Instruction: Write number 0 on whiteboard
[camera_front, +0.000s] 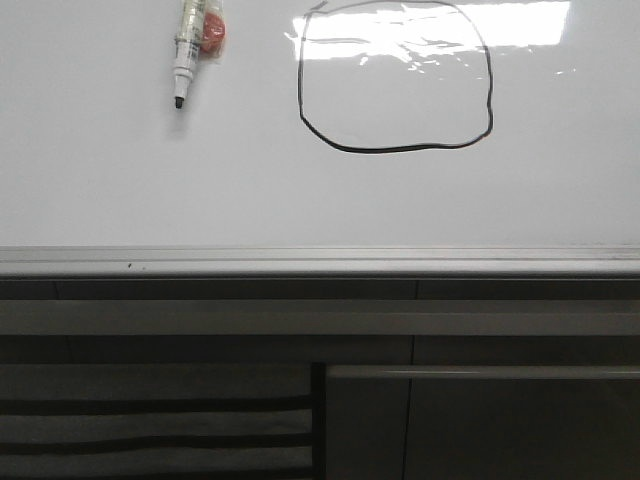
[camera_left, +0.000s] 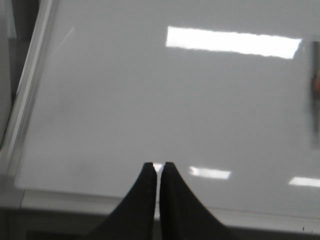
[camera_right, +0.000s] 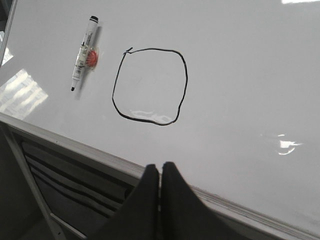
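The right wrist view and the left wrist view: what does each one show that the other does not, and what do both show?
Only the right wrist view shows the large hand-drawn black loop of the number 0 and the whole white marker pen with a black tip, lying uncapped beside the loop, apart from it. It also shows dark grey slatted panels below the board.

Only the left wrist view shows the left gripper, its fingers closed on nothing.

Both show the glossy white whiteboard with its silver-grey frame, ceiling light glare, and a pair of closed dark fingers; the right gripper holds nothing either.

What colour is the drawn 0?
Black, a thin line on the whiteboard; the number 0 shows best in the right wrist view.
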